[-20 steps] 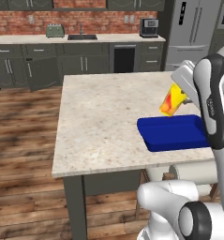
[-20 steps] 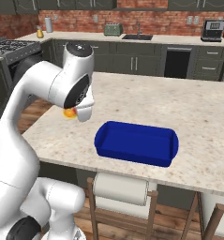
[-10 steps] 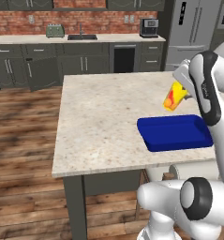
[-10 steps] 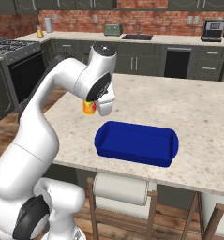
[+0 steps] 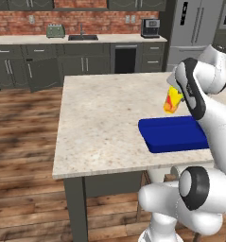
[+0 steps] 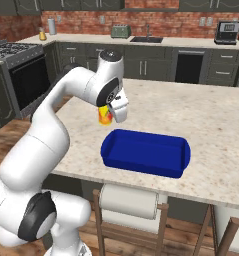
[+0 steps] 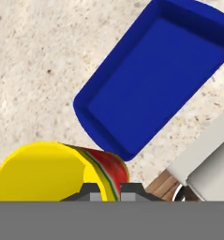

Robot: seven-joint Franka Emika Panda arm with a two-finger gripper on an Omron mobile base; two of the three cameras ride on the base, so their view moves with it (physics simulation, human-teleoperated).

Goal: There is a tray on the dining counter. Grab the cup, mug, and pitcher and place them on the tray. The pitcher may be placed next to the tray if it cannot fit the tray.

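My gripper (image 6: pixel 112 113) is shut on the yellow cup (image 6: pixel 105 116), which has a red and orange pattern on its side. It holds the cup tilted in the air above the dining counter (image 5: pixel 100 118), just off the near end of the blue tray (image 6: pixel 145 152). In the left base view the cup (image 5: pixel 172 100) hangs just above the far edge of the tray (image 5: pixel 173 133). In the hand view the cup (image 7: pixel 43 171) sits between the fingertips of the gripper (image 7: pixel 106 190), with the empty tray (image 7: pixel 151 75) beyond. The mug and pitcher are out of view.
Chairs with padded cream backs and wooden posts (image 6: pixel 230 232) stand at the counter's near edge. Dark cabinets with a toaster (image 5: pixel 54 31), sink and coffee machine (image 5: pixel 150 27) line the back wall. A stove (image 6: pixel 11 50) stands at the left.
The arm has swung the held cup across the counter toward the tray's near end. The gripper has stayed shut on it, and the tray has not moved.
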